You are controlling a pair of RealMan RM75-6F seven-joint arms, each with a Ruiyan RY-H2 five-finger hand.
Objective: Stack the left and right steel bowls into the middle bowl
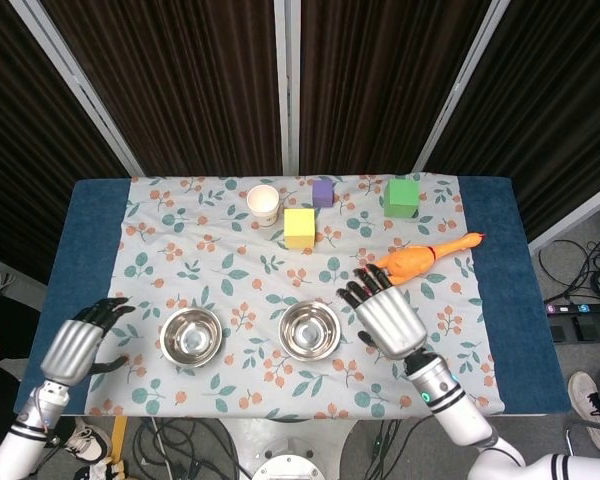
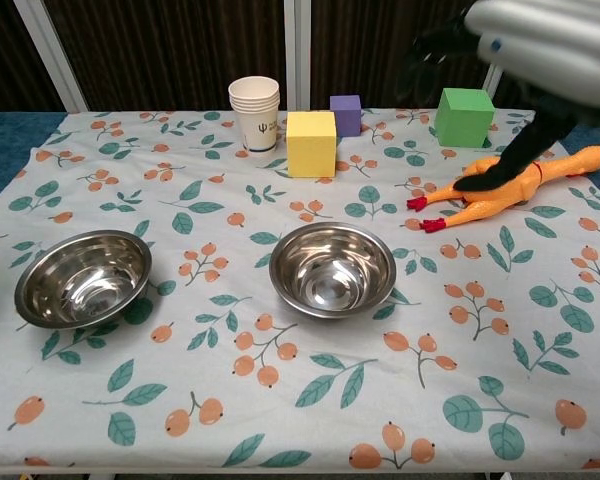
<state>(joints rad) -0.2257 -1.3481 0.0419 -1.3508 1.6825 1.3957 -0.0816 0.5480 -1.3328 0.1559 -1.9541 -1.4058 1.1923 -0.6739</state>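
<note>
The middle steel bowl (image 1: 310,331) (image 2: 332,270) sits on the floral cloth with a second bowl nested inside it. The left steel bowl (image 1: 191,335) (image 2: 82,277) stands alone further left. My right hand (image 1: 387,318) (image 2: 540,45) hovers to the right of the middle bowl, raised above the table, fingers spread and holding nothing. My left hand (image 1: 76,346) is at the left side of the cloth, palm over the blue table edge and fingers over the cloth, open and empty; the chest view does not show it.
An orange rubber chicken (image 1: 417,261) (image 2: 500,187) lies just behind my right hand. A yellow block (image 1: 299,227) (image 2: 311,143), purple block (image 1: 323,192), green block (image 1: 401,197) (image 2: 463,117) and stacked paper cups (image 1: 264,204) (image 2: 254,113) stand along the back.
</note>
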